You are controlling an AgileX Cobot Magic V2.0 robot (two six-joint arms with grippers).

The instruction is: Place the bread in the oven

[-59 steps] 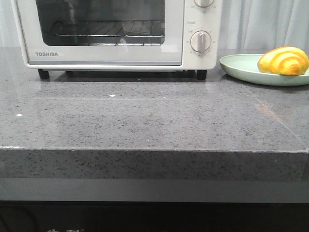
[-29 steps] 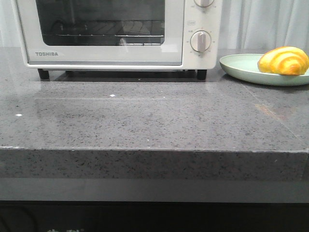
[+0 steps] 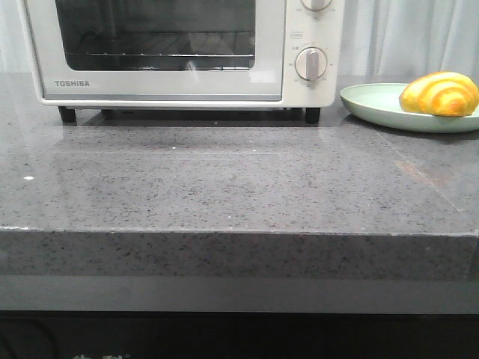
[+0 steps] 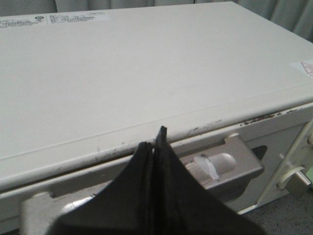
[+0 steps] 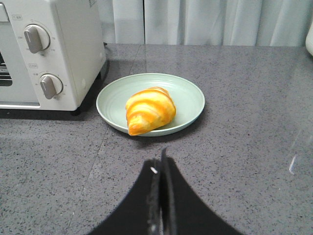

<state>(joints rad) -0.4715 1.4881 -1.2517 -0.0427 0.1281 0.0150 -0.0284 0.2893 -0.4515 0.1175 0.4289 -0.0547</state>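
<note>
Bread (image 5: 150, 110) stays untouched: the left claw (image 4: 155, 142), fingers together, sits just above the oven (image 4: 146, 73) handle (image 4: 220, 166), 1 counter glint having just vanished, so door-opening looks next, while the right claw (image 5: 161, 161), also together, faces the bread on the plate (image 5: 188, 93) just ahead.

The oven (image 3: 179, 52) stands at the back of the gray counter (image 3: 224, 187), its door shut. Beside its knob side sits the plate (image 3: 382, 108), just apart. The bread (image 3: 439, 94) fills part of the plate. In front, the counter lies bare.
</note>
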